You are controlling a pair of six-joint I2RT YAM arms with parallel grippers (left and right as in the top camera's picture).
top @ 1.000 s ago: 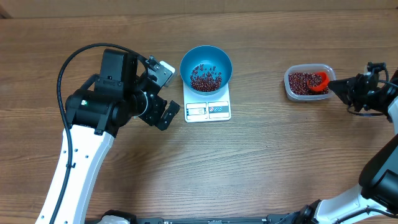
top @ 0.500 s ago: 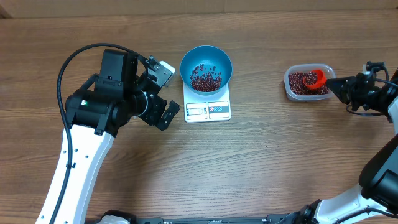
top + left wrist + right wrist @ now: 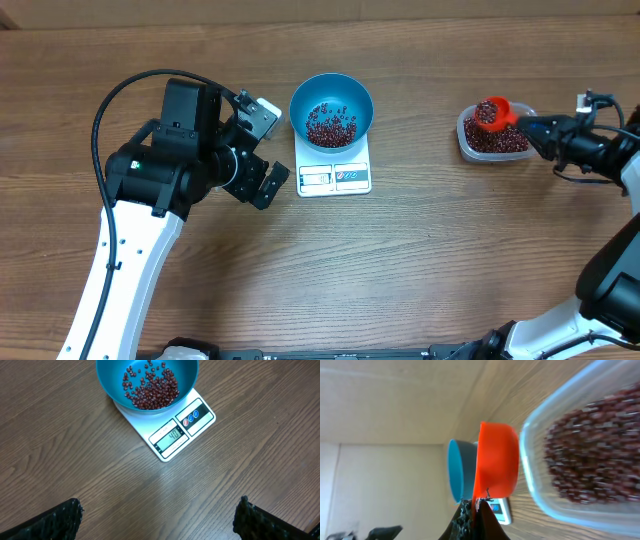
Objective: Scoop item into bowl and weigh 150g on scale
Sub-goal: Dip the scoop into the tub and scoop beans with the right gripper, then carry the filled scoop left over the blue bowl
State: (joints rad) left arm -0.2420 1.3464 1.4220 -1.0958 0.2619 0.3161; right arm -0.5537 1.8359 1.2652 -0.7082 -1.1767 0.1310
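Right gripper (image 3: 532, 127) (image 3: 476, 515): my dark fingers are pressed together on the handle of the orange plastic scoop (image 3: 503, 107) (image 3: 495, 460); the cup is round, smooth and glossy.

The cup hangs at the left corner of the clear plastic tub (image 3: 463, 140) (image 3: 532, 465), a thin-walled, rounded rectangle; the beans (image 3: 497, 138) (image 3: 585, 455) inside are small, dark red-brown and loosely heaped; from overhead a little load of them shows in the cup.

Left gripper (image 3: 265, 150) (image 3: 160, 515): jaws spread wide, holding nothing, just left of the scale, with only the rough black finger pads at the bottom corners of its own view.

Scale (image 3: 335, 178) (image 3: 176, 435): flat, white and rectangular, with a lit display and three round buttons on its front edge.

Bowl (image 3: 300, 100) (image 3: 107, 380): deep, bright blue and smooth, set on the back of the scale; more of the beans lie scattered in its bottom.

Table (image 3: 420, 260): brown wood grain.

Against a second ago: the scoop was down in the right side of the tub, among the beans; now it is raised, loaded, and moved toward the tub's left end; the left arm, bowl and scale are unchanged.
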